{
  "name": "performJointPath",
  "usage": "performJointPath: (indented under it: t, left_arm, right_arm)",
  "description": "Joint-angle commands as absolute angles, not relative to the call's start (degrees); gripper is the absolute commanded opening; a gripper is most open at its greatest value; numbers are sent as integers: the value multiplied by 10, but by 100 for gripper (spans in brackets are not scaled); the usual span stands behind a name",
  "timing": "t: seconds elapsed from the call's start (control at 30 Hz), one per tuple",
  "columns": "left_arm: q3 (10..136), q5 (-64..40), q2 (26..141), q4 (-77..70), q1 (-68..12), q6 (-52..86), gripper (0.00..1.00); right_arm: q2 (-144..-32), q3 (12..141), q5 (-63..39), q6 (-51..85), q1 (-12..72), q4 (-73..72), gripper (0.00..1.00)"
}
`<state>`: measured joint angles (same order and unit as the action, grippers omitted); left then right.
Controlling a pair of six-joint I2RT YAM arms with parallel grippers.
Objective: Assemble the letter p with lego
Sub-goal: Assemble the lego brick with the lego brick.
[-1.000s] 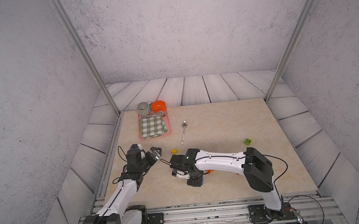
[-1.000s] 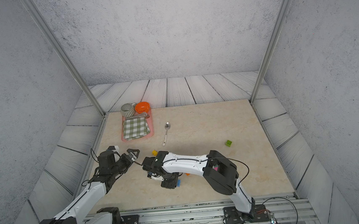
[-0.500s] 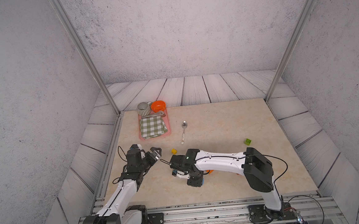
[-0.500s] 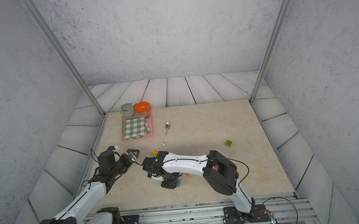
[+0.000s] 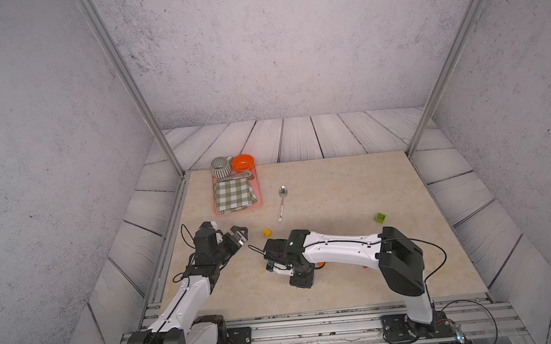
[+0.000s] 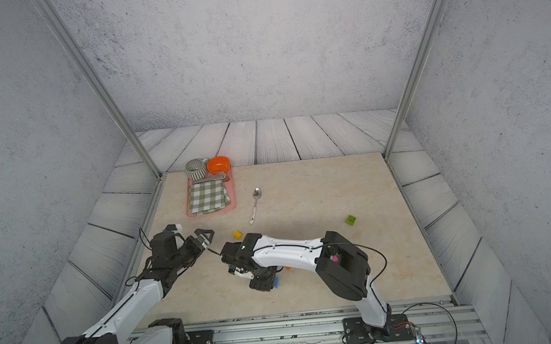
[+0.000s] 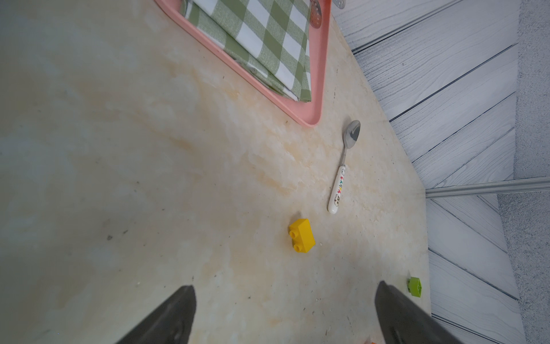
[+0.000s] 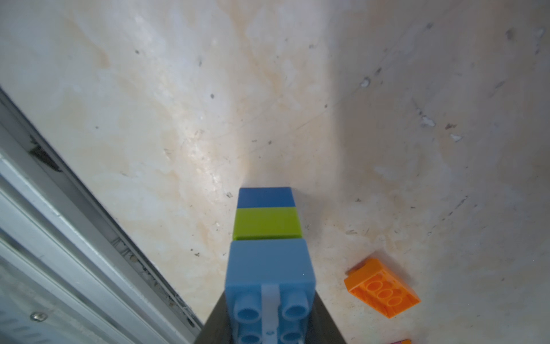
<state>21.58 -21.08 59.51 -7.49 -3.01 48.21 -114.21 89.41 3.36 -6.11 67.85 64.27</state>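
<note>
**Top views.** Left gripper (image 5: pixel 225 229) is over the table's (image 5: pixel 335 181) left side, jaws spread wide, nothing between them. Right gripper (image 5: pixel 301 278) points down near the table's front middle, with a sliver of blue showing beside it. Yellow brick (image 5: pixel 266 232) lies near the handle end of the spoon (image 5: pixel 282 202). Loose lime brick (image 5: pixel 380 217) sits well apart, to the right. Spoon is just beside the pink tray (image 5: pixel 259 194).

**Left wrist.** Fingers (image 7: pixel 166 318) are far apart with bare table between them. Yellow brick lies on its side, studs pointing sideways.

**Right wrist.** Jaws are narrowed onto the light-blue top of a three-brick stack (image 8: pixel 268 223): light blue, lime, dark blue. The dark-blue end is at the tabletop; cannot tell whether it touches. Orange brick (image 8: pixel 382 292) lies near, hollow underside up.
</note>
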Motion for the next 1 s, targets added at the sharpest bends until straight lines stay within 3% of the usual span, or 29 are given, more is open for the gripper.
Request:
performJointPath:
  t: [0.0,0.97]
  left_arm:
    - [211,-207,588,-72,-25,472,98]
    - [212,-207,584,-70,-25,472,98]
  right_arm:
    - [-1167,893,19,-54,678,688,0]
    - [-1128,863,18,-46,679,693,0]
